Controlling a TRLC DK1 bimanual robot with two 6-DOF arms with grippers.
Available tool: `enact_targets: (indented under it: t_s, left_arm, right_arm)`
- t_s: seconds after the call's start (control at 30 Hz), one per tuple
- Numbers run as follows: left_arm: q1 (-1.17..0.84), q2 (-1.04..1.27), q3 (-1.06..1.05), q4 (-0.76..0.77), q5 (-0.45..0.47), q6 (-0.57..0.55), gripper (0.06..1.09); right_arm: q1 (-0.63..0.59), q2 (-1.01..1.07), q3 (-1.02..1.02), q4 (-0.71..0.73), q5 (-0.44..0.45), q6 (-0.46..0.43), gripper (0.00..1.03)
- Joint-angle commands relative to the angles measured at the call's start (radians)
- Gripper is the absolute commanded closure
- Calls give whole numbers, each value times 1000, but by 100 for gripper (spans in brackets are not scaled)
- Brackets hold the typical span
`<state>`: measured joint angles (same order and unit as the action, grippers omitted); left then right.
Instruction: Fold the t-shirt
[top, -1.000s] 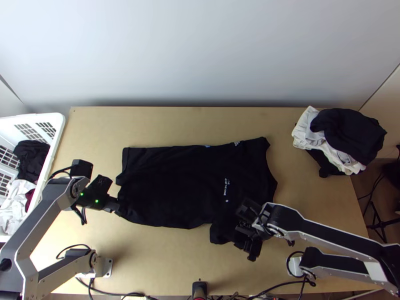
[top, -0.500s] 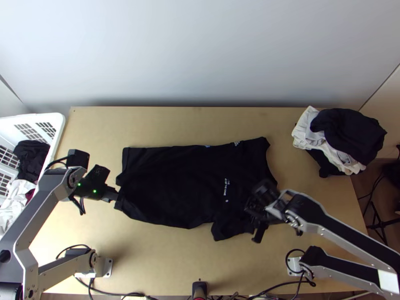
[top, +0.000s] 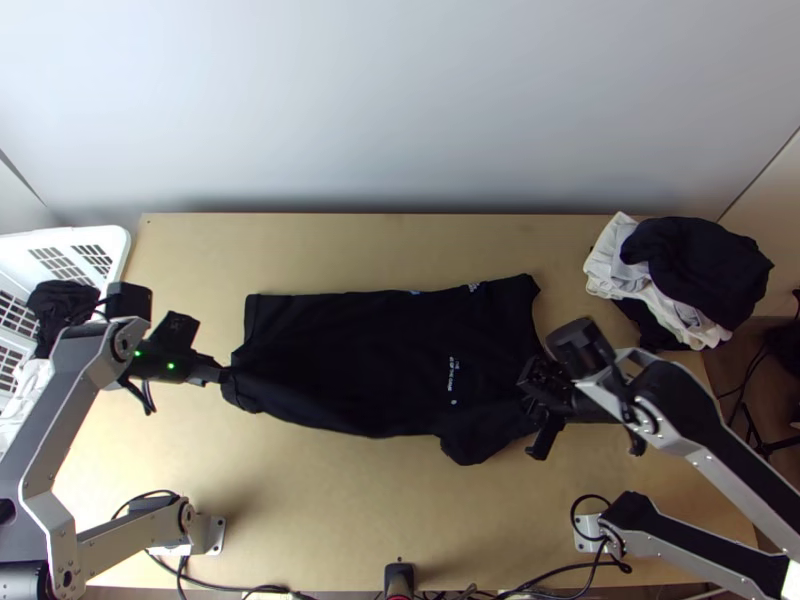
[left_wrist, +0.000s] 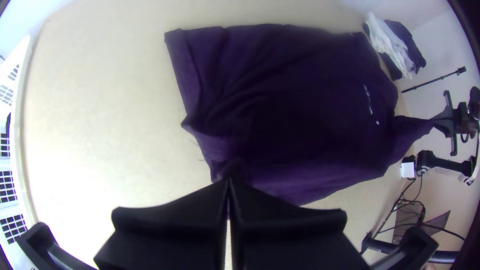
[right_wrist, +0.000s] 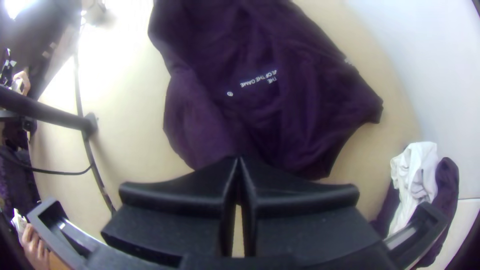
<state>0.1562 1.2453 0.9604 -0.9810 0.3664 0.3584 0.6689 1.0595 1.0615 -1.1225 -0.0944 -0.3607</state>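
In the top view my left gripper (top: 222, 374) is at the left end of the black t-shirt (top: 370, 355), and my right gripper (top: 530, 405) at its right end, near the lower corner. The t-shirt lies lengthwise across the table, its near edge drawn up between the grippers. In the left wrist view my left gripper (left_wrist: 228, 181) is shut on a corner of the t-shirt (left_wrist: 300, 110). My right gripper (right_wrist: 239, 160), in the right wrist view, is shut on the other end of the t-shirt (right_wrist: 240, 60), beside the small white print.
A white basket (top: 112, 240) holding clothes stands at the table's left edge. A pile of white and dark clothes (top: 690, 270) lies at the back right corner. Cables (top: 540, 580) run along the near edge of the wooden table (top: 350, 520).
My left gripper has moved left and slightly away from the near edge. My right gripper has moved right and up the picture, and the t-shirt's near edge has shifted with them.
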Motion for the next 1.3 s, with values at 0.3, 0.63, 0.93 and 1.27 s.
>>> enact_targets:
  t_s: [0.3, 0.63, 0.93, 1.27]
  left_arm:
    - [59, -58, 101, -96, 40, 31, 105]
    - [37, -17, 135, -68, 45, 13, 105]
    - [25, 103, 189, 24, 43, -24, 105]
    - [-6, 276, 304, 143, 26, -73, 105]
  right_arm:
    - [17, 4, 270, -145, 4, 46, 100]
    - [-184, 65, 227, -48, 9, -90, 100]
    - [-301, 212, 224, 124, 7, -161, 100]
    - [-385, 431, 270, 260, 5, -205, 100]
